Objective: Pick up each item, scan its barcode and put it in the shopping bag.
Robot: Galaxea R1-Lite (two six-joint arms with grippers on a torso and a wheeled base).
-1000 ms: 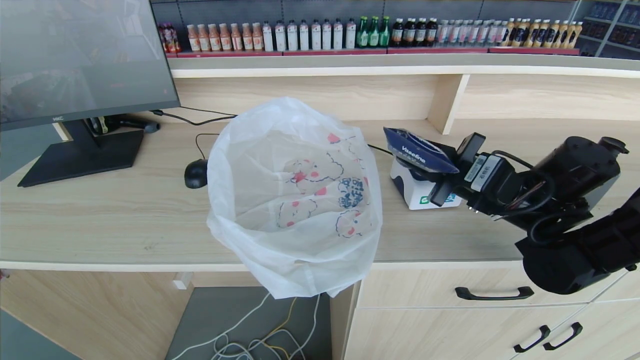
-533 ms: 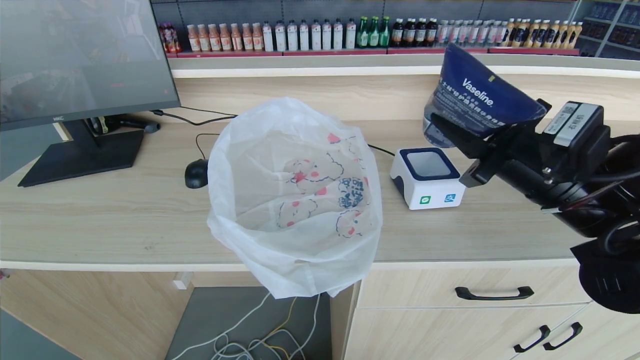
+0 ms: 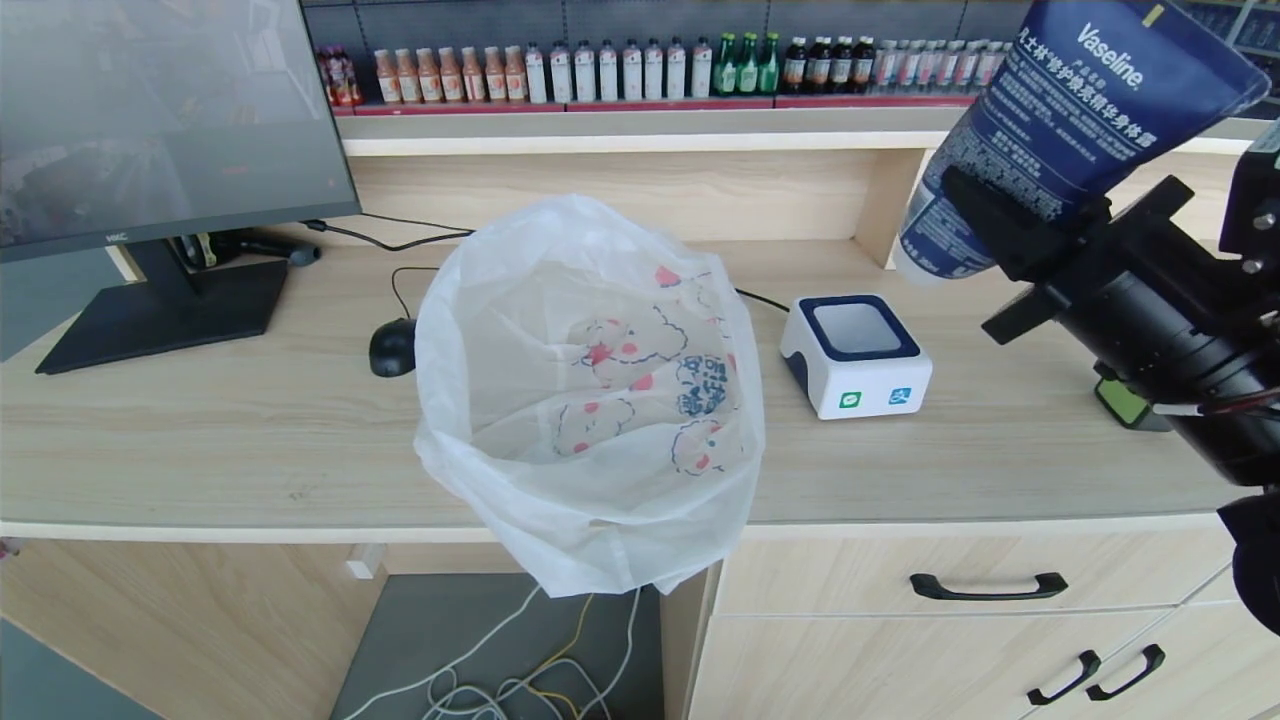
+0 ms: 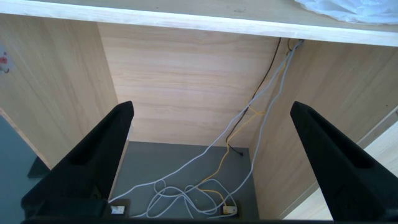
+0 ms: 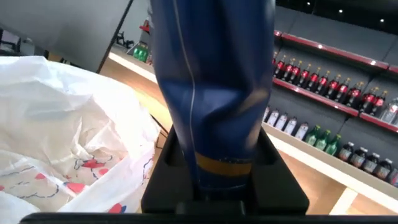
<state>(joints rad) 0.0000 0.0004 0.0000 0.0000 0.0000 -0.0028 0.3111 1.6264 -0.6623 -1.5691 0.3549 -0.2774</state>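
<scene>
Blue lotion tube is held high over the right end of the counter, tilted, cap end down and crimped end up, right of the scanner and well apart from the shopping bag. The right gripper pinches its lower part, with the arm slanting up from the right edge. The left gripper hangs below the counter's edge, fingers spread wide, facing loose cables on the floor.
</scene>
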